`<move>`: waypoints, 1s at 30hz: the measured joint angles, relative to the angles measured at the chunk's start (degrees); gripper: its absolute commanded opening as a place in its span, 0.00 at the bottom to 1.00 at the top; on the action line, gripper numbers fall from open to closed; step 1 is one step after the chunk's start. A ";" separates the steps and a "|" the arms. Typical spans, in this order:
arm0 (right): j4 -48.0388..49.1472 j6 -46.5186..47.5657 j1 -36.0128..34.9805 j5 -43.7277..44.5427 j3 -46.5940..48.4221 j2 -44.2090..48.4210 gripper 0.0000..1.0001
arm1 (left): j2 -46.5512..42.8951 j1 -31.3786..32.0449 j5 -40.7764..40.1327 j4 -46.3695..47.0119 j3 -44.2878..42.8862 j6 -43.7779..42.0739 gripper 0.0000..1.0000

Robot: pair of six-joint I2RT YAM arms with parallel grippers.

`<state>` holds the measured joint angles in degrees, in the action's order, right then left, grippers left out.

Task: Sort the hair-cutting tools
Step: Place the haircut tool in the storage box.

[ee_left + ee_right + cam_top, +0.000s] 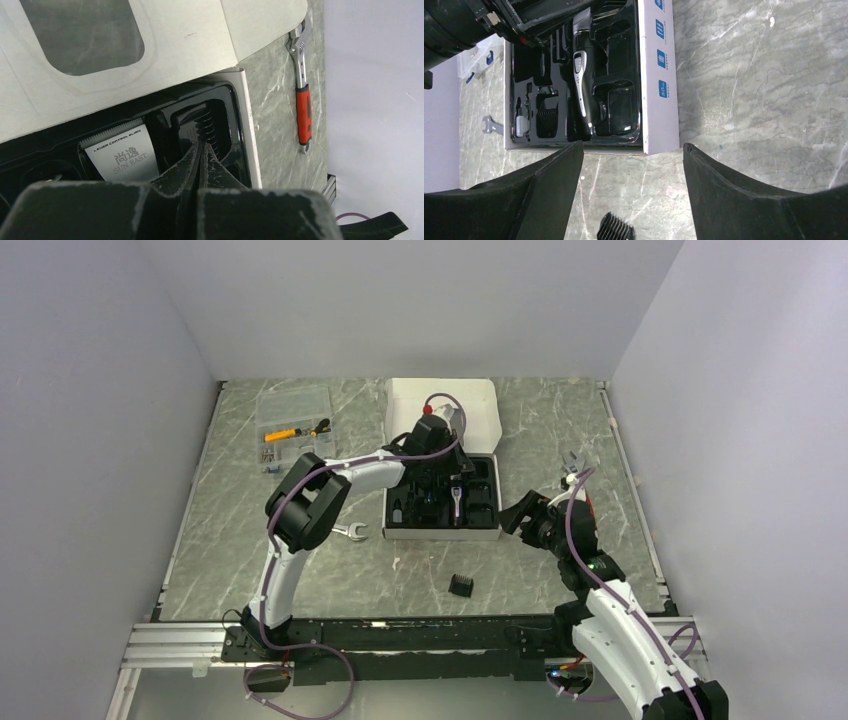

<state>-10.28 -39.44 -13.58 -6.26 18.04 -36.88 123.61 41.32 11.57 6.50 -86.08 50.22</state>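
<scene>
Top external view gives me the layout. A white box (440, 533) sits open in the middle of the desk (560, 420), its lid (440, 400) folded back toward the far wall. My left arm reaches in over its black tray (621, 100).

The clipper (583, 75) lies lengthwise in a middle slot of that tray, blade end toward the lid. On the left wrist view I can read the lettering on its blade.

The left fingers (217, 170) are pressed together with nothing visible between them. Their tips are down at the tray's far right pocket, right over a ribbed comb (205, 122) lying there. I cannot tell whether they touch it. A second comb (546, 122) sits in a pocket to the left of the clipper. One loose comb (461, 585) lies on the desk in front of the box, apart from it.

The right fingers (734, 195) are spread wide and grip nothing. They hang just off the box's near right corner, and on the right wrist view the loose comb shows between them at the bottom edge.

A red-handled wrench (303, 107) lies on the desk to the right of the box, not touching it. A silver wrench (350, 532) lies just beside the box's near left corner. A clear parts case (292, 420) stands at the far left of the desk.
</scene>
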 measured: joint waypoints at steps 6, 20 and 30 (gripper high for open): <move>0.00 0.04 0.00 -0.09 0.00 -0.13 0.75 | 0.26 0.02 -0.28 -0.31 -0.66 -0.04 0.03; 0.02 0.02 0.00 -0.22 0.00 -0.13 0.75 | -2.89 0.00 -0.48 2.89 3.41 -1.07 0.07; 0.07 0.00 0.00 -0.28 0.00 -0.57 0.75 | -1.92 0.02 -0.87 1.99 2.62 -1.79 0.05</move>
<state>-10.22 -39.44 -13.58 -6.55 18.04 -37.45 121.69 41.34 10.70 8.49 -83.46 48.42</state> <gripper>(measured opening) 0.754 0.059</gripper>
